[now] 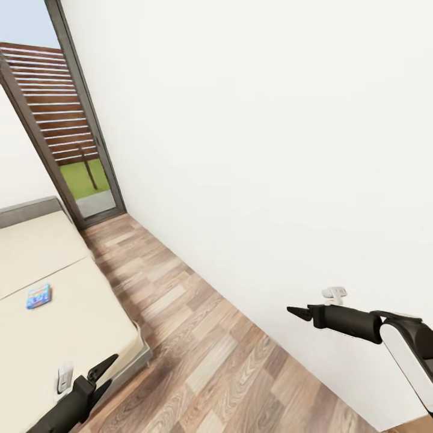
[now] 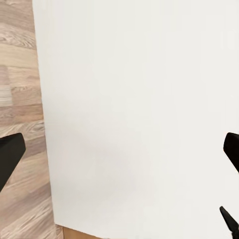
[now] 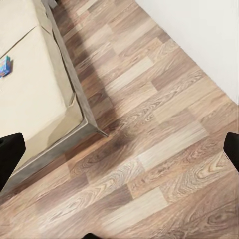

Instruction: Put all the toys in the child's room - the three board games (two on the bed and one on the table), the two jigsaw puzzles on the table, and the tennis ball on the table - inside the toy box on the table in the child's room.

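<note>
The bed with its beige mattress lies at the left, its corner reaching the wood floor in the right wrist view. A small blue board game rests flat on the mattress, and its edge shows again as a blue box. My left gripper is open and empty above the bed's edge. My right gripper is open and empty, held out over the floor near the wall. The table, toy box, jigsaw puzzles and tennis ball are out of view.
A plain white wall runs along the right. A glass door stands at the far end. A strip of wood floor lies between bed and wall.
</note>
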Controlling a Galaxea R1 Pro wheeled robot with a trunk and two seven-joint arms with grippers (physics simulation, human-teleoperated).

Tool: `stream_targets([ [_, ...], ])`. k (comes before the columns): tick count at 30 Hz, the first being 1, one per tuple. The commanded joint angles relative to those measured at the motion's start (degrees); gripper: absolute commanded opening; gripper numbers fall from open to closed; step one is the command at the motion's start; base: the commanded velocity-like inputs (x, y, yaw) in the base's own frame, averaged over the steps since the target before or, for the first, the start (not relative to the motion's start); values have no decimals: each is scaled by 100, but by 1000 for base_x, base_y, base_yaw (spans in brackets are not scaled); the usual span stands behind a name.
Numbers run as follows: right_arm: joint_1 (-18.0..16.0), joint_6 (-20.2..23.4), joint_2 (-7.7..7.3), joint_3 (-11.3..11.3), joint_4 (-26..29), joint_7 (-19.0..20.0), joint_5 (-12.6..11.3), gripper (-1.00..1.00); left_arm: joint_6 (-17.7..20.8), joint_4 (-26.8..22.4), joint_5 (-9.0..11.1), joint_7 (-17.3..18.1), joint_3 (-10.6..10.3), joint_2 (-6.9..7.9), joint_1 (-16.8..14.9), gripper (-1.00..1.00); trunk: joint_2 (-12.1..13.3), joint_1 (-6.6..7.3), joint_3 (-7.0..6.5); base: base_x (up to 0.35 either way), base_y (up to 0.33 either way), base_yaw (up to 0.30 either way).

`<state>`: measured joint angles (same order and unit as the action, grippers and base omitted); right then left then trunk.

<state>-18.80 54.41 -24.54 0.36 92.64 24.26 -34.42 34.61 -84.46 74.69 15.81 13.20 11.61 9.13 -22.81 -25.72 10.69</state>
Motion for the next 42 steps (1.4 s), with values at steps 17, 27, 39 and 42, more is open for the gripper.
stream_targets([
  [17, -9, 22, 0, -4, 0, 37, 23, 100, 29, 46, 22, -36, 11, -7, 1, 100, -11, -6, 10, 261, -224, 30],
  [27, -21, 40, 9, -7, 0, 10, 27, 100, 23, 58, 21, -17, 13, -9, 1, 100, -11, -6, 10, 281, -187, 203],
  [39, -29, 37, 20, -9, 0, -52, 36, 100, 38, 65, 62, -58, 14, -10, -15, 100, -11, -6, 10, 162, -96, 286],
  [42, -32, 40, 23, -7, 0, -217, 41, 100, 37, 62, 74, -24, 9, -12, -20, 100, -11, -6, 10, 32, -19, 297],
])
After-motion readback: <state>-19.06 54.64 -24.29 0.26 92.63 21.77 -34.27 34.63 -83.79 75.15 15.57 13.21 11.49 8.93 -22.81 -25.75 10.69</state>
